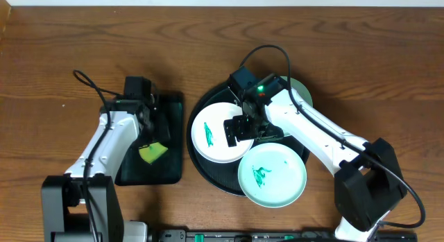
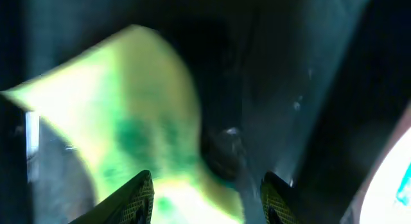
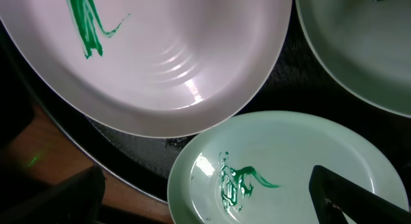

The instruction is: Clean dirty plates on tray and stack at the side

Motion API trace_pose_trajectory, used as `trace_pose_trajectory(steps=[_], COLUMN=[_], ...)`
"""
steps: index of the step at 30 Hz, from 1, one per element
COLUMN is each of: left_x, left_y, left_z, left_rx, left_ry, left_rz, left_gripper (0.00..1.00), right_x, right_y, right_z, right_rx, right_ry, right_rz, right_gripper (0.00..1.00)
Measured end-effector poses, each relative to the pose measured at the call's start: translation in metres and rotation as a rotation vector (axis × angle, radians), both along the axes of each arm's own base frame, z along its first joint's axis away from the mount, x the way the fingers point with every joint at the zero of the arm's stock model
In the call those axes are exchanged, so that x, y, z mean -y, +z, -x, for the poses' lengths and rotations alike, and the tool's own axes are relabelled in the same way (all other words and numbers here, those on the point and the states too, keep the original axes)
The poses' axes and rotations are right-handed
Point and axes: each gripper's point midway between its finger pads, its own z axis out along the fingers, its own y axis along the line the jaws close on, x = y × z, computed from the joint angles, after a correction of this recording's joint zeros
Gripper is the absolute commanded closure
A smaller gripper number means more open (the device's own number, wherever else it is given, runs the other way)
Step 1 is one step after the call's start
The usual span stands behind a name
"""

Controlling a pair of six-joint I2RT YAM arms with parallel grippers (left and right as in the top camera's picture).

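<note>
Overhead and wrist views. The round black tray [image 1: 197,167] lay right of centre on the wooden table [image 1: 69,34], carrying all three plates face up and flat. The white plate [image 1: 214,134] occupied the tray's left half. The near mint plate [image 1: 272,176] sat at the front right and overhung the tray's near rim. The far mint plate [image 1: 303,93] lay at the back right, largely hidden beneath the right arm.

The right gripper [image 1: 239,130] hung over the white plate's right edge, between the white plate and the far mint plate. Its jaws stood apart and held nothing. In the right wrist view the white plate filled the upper field and the near mint plate lay below it between the two fingers. Their rims met, though which overlapped the other could not be told.

Being round, the plates had no long axis; only the smears gave direction. The white plate's green smear [image 1: 208,135] ran roughly front to back, and the near mint plate's smear [image 1: 260,175] trailed off to the right.

The left gripper [image 2: 205,201] was over the rectangular black tray [image 1: 173,110], jaws spread, with a yellow-green sponge [image 1: 152,152] just ahead of its fingertips.
</note>
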Motion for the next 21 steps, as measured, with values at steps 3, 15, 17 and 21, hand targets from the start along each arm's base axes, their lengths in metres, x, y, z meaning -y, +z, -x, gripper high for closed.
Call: trace_pose_trajectory(steps=[3, 15, 17, 21], left_x=[0.007, 0.005, 0.004, -0.002], left_y=[-0.002, -0.021, -0.027, -0.032], left_z=[0.002, -0.001, -0.002, -0.002], left_rx=[-0.003, -0.036, -0.048, -0.059], left_ry=[-0.024, -0.004, 0.001, 0.019], left_rz=[0.038, 0.063, 0.063, 0.041], left_gripper=[0.44, 0.48, 0.64, 0.85], right_x=[0.0, 0.001, 0.001, 0.001], right_y=[0.0, 0.0, 0.0, 0.0], right_z=[0.0, 0.002, 0.002, 0.002], right_rx=[0.001, -0.005, -0.005, -0.005], right_ry=[0.006, 0.012, 0.013, 0.013], right_rz=[0.0, 0.004, 0.004, 0.004], right_gripper=[0.01, 0.01, 0.01, 0.01])
